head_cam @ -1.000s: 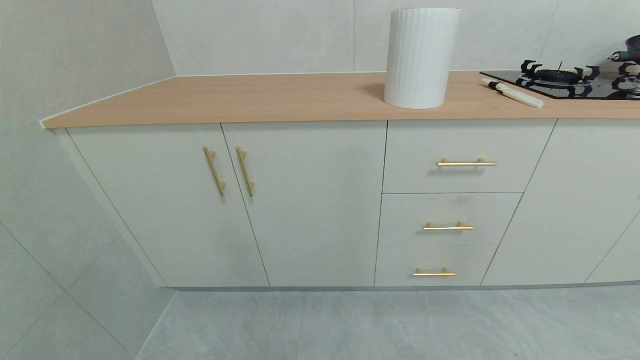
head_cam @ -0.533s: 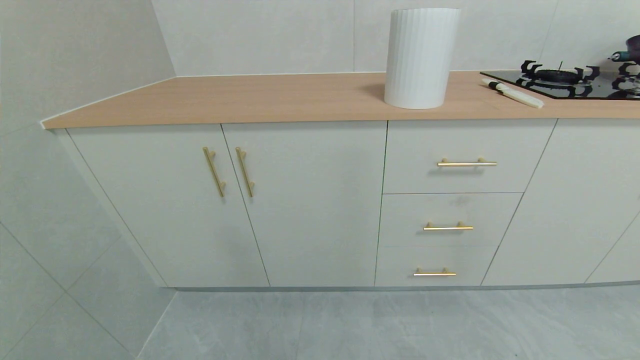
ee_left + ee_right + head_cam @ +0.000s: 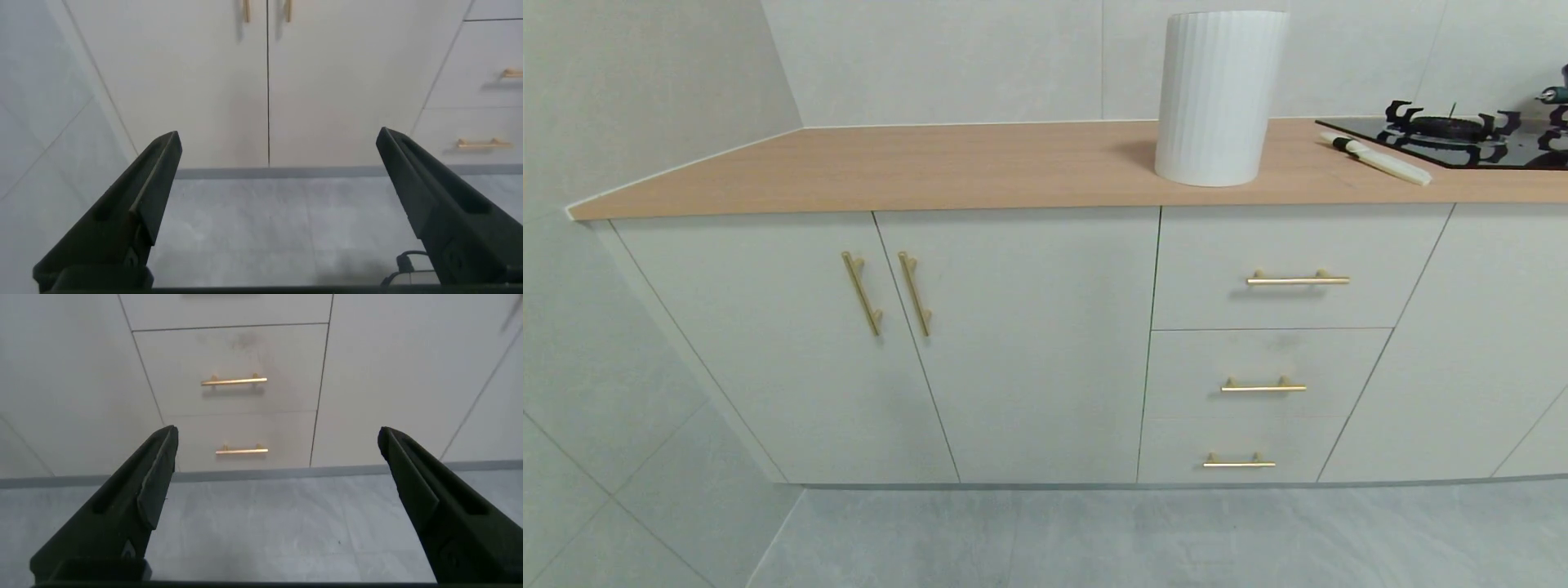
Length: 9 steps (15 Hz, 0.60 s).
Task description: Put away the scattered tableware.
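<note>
While both arms hang low in front of the cabinets, the thing to tidy sits up on the wooden countertop (image 3: 915, 163). It's a long cream utensil (image 3: 1376, 158) with a dark band near one end, lying flat close to the front edge. Honestly can't tell if it's a knife or something else. It lies at roughly 3 o'clock from the tall white ribbed canister (image 3: 1221, 98), apart from it, and just beside the black hob (image 3: 1454, 135), which sits at about 1 o'clock from the utensil.

The left gripper (image 3: 276, 140) has its two dark fingers spread wide apart. It's down over the grey floor tiles (image 3: 270, 229), pointed at the seam of the double doors (image 3: 270, 82) with their gold handles. The right gripper (image 3: 276, 437) is spread just as wide, also low over the floor, and faces the stack of drawers (image 3: 233, 367), two gold bar handles straight ahead at 12 o'clock.
</note>
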Tool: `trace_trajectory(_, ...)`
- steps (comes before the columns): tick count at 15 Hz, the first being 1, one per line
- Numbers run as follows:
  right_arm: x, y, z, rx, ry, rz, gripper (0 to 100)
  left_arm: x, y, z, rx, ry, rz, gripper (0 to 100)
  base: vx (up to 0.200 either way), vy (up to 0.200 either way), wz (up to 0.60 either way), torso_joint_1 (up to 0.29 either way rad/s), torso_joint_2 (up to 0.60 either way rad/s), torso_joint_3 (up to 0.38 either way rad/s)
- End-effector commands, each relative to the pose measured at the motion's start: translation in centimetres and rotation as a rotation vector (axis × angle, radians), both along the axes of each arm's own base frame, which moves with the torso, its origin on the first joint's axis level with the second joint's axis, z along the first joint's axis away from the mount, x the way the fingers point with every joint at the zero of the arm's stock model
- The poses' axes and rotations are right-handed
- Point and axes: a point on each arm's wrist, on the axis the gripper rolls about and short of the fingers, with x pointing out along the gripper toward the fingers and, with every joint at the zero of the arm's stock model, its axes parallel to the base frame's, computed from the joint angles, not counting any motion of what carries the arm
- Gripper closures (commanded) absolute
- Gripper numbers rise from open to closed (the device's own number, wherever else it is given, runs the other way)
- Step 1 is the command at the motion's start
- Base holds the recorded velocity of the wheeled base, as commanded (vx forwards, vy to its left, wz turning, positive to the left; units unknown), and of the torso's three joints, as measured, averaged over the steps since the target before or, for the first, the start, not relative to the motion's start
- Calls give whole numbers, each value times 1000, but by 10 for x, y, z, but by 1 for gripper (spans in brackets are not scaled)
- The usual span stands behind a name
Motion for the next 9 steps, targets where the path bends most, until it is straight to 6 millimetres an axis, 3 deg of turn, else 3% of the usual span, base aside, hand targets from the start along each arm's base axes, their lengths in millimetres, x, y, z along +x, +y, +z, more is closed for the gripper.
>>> trace_trajectory(1,0,0,0,0,3,1,0,0,0,0,-1,0,0,0,200,0,0,2,2,2)
trace_trajectory(9,0,0,0,5,3,-1,0,0,0,0,0,0,0,0,200,0,0,4,0,2)
